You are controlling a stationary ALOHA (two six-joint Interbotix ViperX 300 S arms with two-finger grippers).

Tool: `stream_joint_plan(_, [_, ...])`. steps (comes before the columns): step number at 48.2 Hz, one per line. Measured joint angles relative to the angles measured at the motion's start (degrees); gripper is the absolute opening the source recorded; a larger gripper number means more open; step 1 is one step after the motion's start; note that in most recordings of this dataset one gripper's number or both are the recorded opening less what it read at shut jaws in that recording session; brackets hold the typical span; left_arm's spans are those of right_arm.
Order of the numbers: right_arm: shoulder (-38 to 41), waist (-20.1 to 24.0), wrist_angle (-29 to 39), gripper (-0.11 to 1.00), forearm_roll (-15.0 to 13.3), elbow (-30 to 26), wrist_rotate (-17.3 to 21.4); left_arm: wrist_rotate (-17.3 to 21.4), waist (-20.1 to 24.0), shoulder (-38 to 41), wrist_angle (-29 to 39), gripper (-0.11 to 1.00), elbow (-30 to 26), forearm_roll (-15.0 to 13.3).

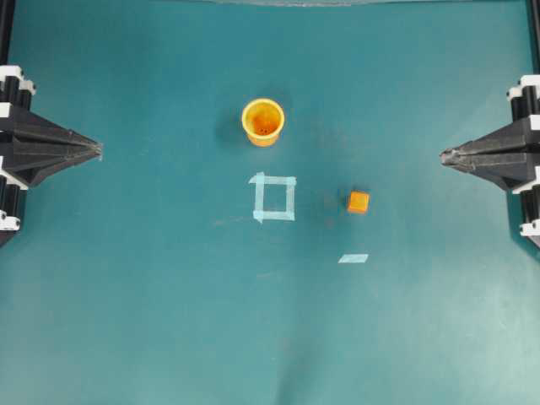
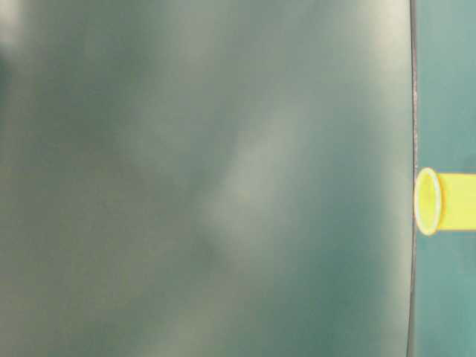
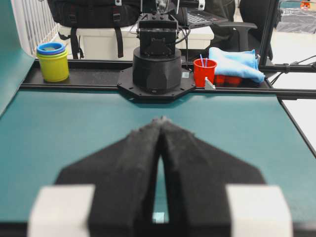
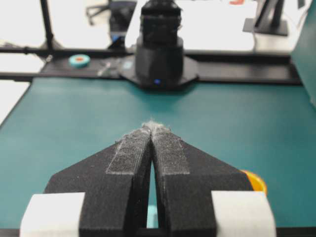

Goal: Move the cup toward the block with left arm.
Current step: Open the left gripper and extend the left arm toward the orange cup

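Evidently left gripper closed, empty, off cup.

A teal table mat covers everything, matt and cloth-like, with soft creases catching light down at six o'clock. The cup up at twelve o'clock looks like smooth yellow-orange plastic, faintly glossy on the rim. The block at three o'clock of the tape square is orange with a slight sheen on top. That square is pale blue tape, thin and papery, and so is the loose tape strip. The left gripper wears rough, matt black foam padding, fuzzy at the tips; the right gripper shows the same frayed, gritty facing. Smooth white plastic blocks sit behind both.
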Motion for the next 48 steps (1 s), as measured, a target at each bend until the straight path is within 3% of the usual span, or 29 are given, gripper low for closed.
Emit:
stream_joint_plan(12, [1.14, 0.00, 2.81, 0.01, 0.00, -1.49, 0.09, -0.70, 3.25, -0.09, 4.66, 0.01, 0.00, 0.00])
stream_joint_plan(18, [1.76, 0.00, 4.04, 0.01, 0.00, -1.85, 0.09, -0.70, 4.22, 0.88, 5.19, 0.09, 0.00, 0.00])
stream_joint_plan(36, [1.85, 0.00, 4.39, 0.01, 0.00, -1.85, 0.09, -1.14, 6.15, 6.86, 3.87, 0.78, 0.00, 0.00])
stream_joint_plan(41, [1.93, 0.00, 4.39, 0.01, 0.00, -1.85, 0.09, -1.67, 7.56, 8.35, 2.02, 0.86, 0.00, 0.00])
stream_joint_plan(48, [1.93, 0.00, 4.48, 0.01, 0.00, -1.85, 0.09, -2.37, 9.67, 10.90, 0.18, 0.87, 0.00, 0.09])
